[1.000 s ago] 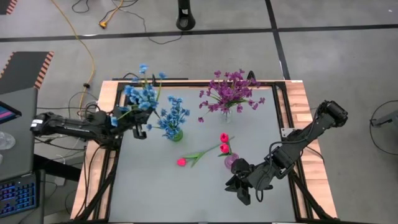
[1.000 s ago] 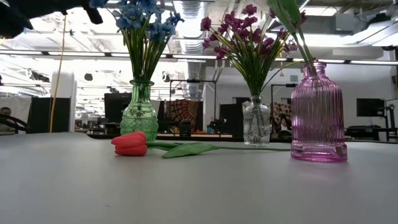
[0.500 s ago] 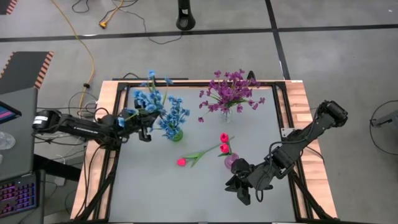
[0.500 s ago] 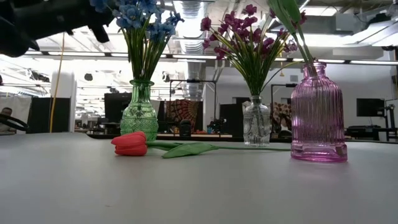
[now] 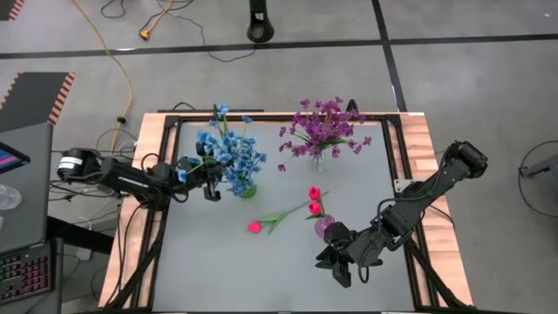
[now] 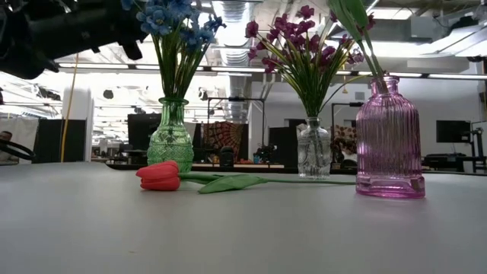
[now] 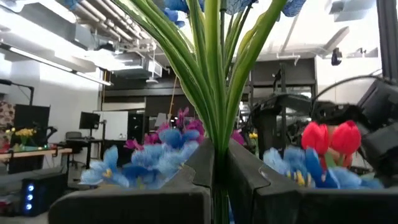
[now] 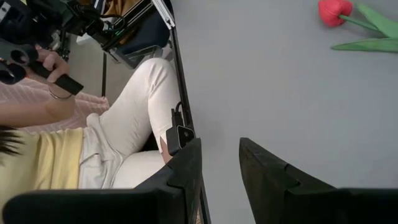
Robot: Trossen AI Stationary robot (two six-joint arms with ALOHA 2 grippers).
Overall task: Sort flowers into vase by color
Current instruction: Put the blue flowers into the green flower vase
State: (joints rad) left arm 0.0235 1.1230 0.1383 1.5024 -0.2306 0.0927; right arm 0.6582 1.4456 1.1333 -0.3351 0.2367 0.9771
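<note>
My left gripper (image 5: 209, 186) is shut on a bunch of blue flowers (image 5: 214, 141), held in the air just left of the green vase (image 5: 248, 188), which holds more blue sprigs (image 5: 250, 160). In the low view the green vase (image 6: 171, 141) stands behind a red tulip (image 6: 160, 175) lying flat on the table. That tulip (image 5: 255, 227) lies between the green vase and the pink vase (image 5: 324, 228), which holds two red tulips (image 5: 314, 199). The clear vase (image 5: 317, 160) holds purple flowers (image 5: 321, 129). My right gripper (image 5: 345, 272) waits open at the near right. My left gripper pinches several thin green stems (image 7: 217, 134) of the blue bunch between its two fingers (image 7: 202, 165), reaching in level from the table's left, with the fingers across the stems. The bunch is lifted clear, and its flower heads (image 5: 214, 141) stand off toward the far edge.
A dark frame rail (image 5: 261, 114) and a wooden border (image 5: 150, 148) run around the grey table. A seated person in white trousers (image 8: 134, 118) shows beyond the table's edge in the right wrist view. Bare table (image 5: 218, 262) lies near the front left.
My left gripper has carried the blue bunch toward the table's right, closing in on the green vase. The bunch's heads now stand right beside the blue sprigs in that vase. The right arm has kept still.
</note>
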